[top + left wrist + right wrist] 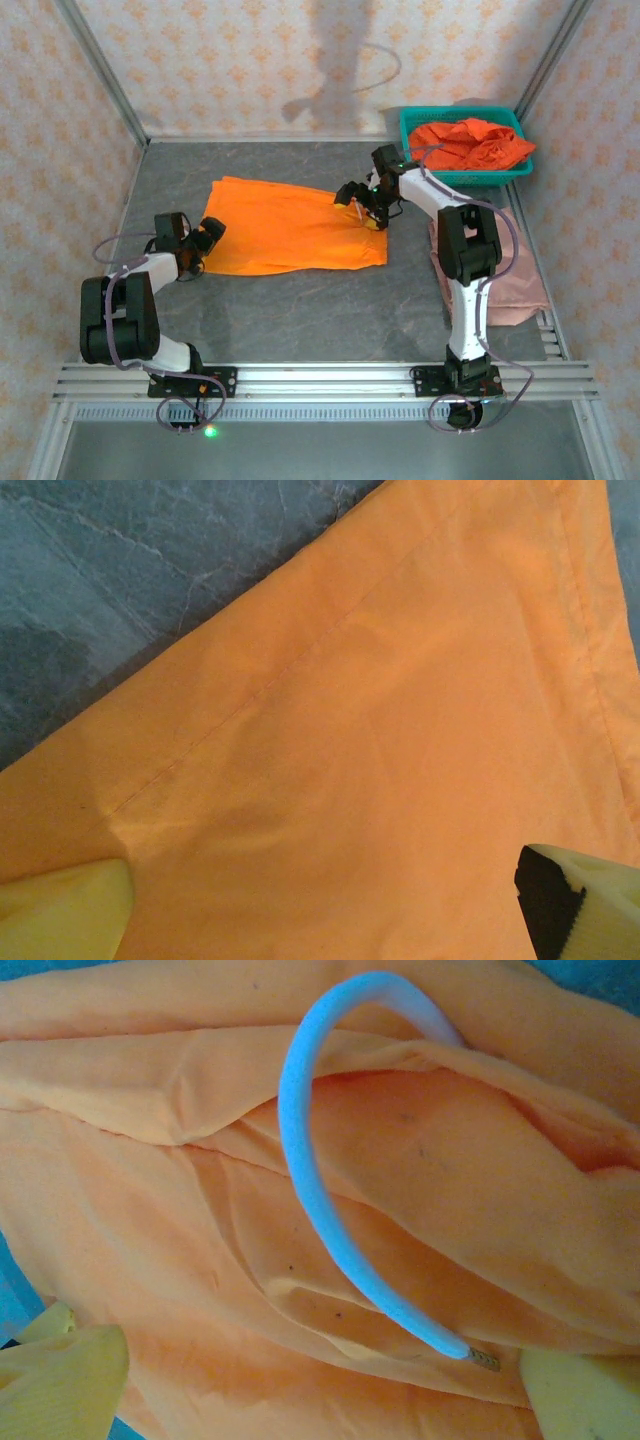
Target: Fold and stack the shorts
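The back wall point(250, 60) and both side walls point(50, 120) wear pale wallpaper with a small peach floral print. Slanted metal posts point(100, 70) stand where the walls meet. The table point(300, 310) has a dark grey top with pale marble veins. A ribbed aluminium rail point(320, 378) runs along its near edge. Soft shadows point(340, 50) fall on the back wall under bright, even light.

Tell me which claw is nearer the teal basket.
Right. The right claw is over the right end of the spread orange shorts, near the basket; the left claw is at their left edge.
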Controlling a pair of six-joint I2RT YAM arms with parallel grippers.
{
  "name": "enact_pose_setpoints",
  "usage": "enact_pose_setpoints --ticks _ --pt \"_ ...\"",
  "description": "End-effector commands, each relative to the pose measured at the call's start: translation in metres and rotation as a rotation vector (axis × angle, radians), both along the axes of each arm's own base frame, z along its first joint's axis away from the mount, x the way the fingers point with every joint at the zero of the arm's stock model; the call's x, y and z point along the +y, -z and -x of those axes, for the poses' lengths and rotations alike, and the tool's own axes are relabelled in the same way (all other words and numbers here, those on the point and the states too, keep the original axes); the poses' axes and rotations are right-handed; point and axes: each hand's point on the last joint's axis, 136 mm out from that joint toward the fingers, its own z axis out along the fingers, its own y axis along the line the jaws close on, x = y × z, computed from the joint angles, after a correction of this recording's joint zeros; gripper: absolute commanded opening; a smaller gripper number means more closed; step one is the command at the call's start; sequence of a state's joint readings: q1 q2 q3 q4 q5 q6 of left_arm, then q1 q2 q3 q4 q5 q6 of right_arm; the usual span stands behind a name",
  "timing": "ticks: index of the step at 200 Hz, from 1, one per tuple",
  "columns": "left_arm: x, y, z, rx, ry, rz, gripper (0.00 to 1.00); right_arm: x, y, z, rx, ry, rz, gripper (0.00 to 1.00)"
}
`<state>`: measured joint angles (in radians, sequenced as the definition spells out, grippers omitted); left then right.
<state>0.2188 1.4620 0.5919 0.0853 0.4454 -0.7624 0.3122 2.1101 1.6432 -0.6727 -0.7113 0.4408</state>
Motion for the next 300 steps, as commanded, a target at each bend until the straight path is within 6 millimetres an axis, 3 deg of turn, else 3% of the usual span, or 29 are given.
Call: enact_pose_setpoints --ticks 1,36,88,121,141,165,186,207,228,243,264,300 --pt "0.016 0.034 0.032 0.132 -0.077 -0.035 1.00 -0.016 0.009 -0.006 -0.004 0.014 0.053 1.00" --pt "0.020 0.038 0.043 0.142 -0.107 -0.033 1.00 -0.024 0.010 -0.009 -0.007 0.032 0.056 1.00" --pt "0.018 0.039 0.043 0.136 -0.109 -0.025 1.00 -0.025 0.011 -0.013 -0.009 0.042 0.043 0.99" --pt "0.020 0.027 0.040 0.090 -0.117 -0.027 1.00 -0.023 0.009 -0.014 -0.014 0.047 0.033 0.99" --pt "0.018 0.005 0.032 0.024 -0.101 -0.027 1.00 -0.023 0.001 -0.017 -0.033 0.050 0.026 0.99" --pt "0.018 -0.047 0.022 -0.100 -0.066 -0.062 1.00 -0.021 -0.026 -0.022 -0.087 0.043 0.009 0.99" --pt "0.017 -0.113 0.023 -0.255 -0.029 -0.139 1.00 -0.024 -0.071 -0.021 -0.184 0.035 0.004 0.99" --pt "0.014 -0.178 0.036 -0.395 -0.001 -0.226 1.00 -0.030 -0.124 -0.007 -0.322 0.018 -0.004 0.99" --pt "0.007 -0.218 0.050 -0.490 0.021 -0.265 1.00 -0.041 -0.159 0.018 -0.454 0.006 -0.001 0.99" --pt "0.000 -0.226 0.056 -0.510 0.040 -0.261 1.00 -0.051 -0.174 0.040 -0.529 0.006 0.011 0.99" --pt "-0.005 -0.216 0.059 -0.483 0.056 -0.246 1.00 -0.068 -0.178 0.066 -0.602 0.029 0.051 0.99" --pt "-0.011 -0.201 0.055 -0.461 0.068 -0.214 1.00 -0.086 -0.179 0.087 -0.667 0.060 0.106 0.99"
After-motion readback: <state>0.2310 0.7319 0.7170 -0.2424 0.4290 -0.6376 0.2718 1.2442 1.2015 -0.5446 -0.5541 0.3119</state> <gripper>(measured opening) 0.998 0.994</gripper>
